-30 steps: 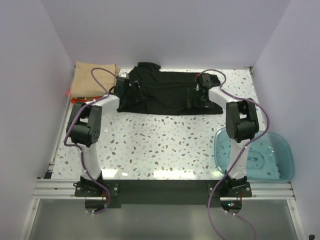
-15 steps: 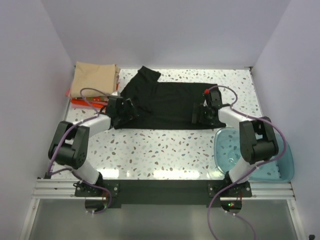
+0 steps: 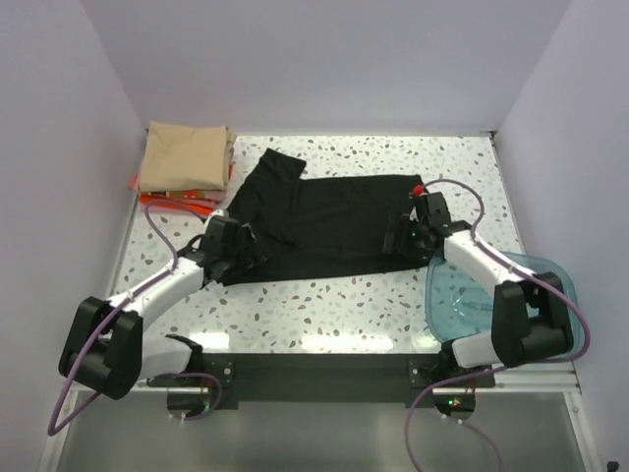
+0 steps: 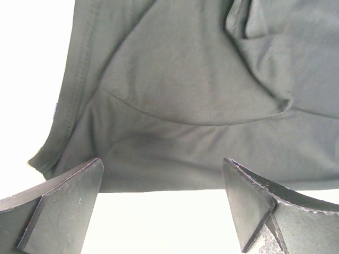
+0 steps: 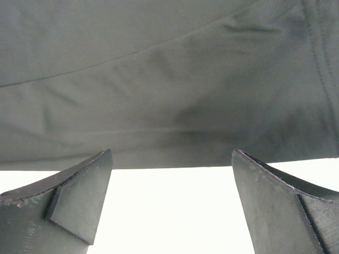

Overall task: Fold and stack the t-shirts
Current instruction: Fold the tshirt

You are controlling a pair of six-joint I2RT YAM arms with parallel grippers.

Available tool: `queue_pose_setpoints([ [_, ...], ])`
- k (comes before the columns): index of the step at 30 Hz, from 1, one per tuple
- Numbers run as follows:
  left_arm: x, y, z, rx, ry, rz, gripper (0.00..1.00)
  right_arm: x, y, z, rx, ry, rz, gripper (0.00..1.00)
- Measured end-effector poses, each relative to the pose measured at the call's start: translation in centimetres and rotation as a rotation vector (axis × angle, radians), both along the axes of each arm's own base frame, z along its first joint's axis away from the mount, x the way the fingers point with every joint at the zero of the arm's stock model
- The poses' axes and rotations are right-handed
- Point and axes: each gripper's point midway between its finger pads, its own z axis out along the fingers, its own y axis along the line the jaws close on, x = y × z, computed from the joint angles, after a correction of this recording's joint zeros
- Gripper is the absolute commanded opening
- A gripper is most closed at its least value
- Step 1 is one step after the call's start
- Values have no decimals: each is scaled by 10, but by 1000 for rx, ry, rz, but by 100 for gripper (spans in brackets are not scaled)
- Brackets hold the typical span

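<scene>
Drawn nearer and smoothed out over the last second: the black t-shirt (image 3: pixel 329 221), then already spread wide by the far edge, now spread wide across the far middle of the speckled table (image 3: pixel 324 305), with one sleeve pointing far-left. Lies mostly flat, apart from a few soft ridges toward its left side. Both arms pulled back low toward the near edge along with it. At the shirt's near-left corner, the left gripper (image 3: pixel 241 254), jaws wide apart and holding nothing; in the left wrist view, fingers (image 4: pixel 63 206) clear of the cloth, the hem just beyond them. At the near-right edge, the right gripper (image 3: pixel 401 236), likewise spread and empty, the hem just past its fingertips (image 5: pixel 74 196). Already folded at the far left: the tan-beige t-shirt (image 3: pixel 185 157), resting on the red-orange t-shirt (image 3: pixel 192 204), which shows only partly beneath it. At the near right, partly under the right arm, the teal plastic bowl (image 3: pixel 555 280), well apart from the pile. Judging from this: spreading done, folding of the black one not yet begun. Most likely next, a pinch on the near hem at both corners and a fold toward the far side. Some risk of thin cloth slipping from a shallow pinch, or of the sleeve trailing out.
</scene>
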Motion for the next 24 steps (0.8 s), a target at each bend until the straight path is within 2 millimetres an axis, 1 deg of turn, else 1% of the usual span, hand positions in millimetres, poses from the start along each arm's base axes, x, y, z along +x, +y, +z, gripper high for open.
queue_pose_setpoints([
  [3,6,1,18,10,-17,9,100,1,1,19,7,-25,1,99],
  [7,28,-13,49,-21,-83,-5,100,1,3,39,25,-52,15,99],
  [9,37,-21,53,-32,-91,-19,100,3,4,44,29,-59,21,99],
  [12,47,-34,48,-36,-69,-44,100,7,6,47,30,-63,24,99],
  [14,53,-41,41,-34,-48,-57,100,9,6,44,28,-54,23,99],
  [17,59,-51,33,-44,-30,-79,100,7,5,32,19,-22,20,99],
  [21,64,-63,26,-58,-18,-106,100,-7,2,12,8,32,19,99],
  [24,69,-70,25,-68,-24,-117,100,-10,3,5,12,32,26,99],
])
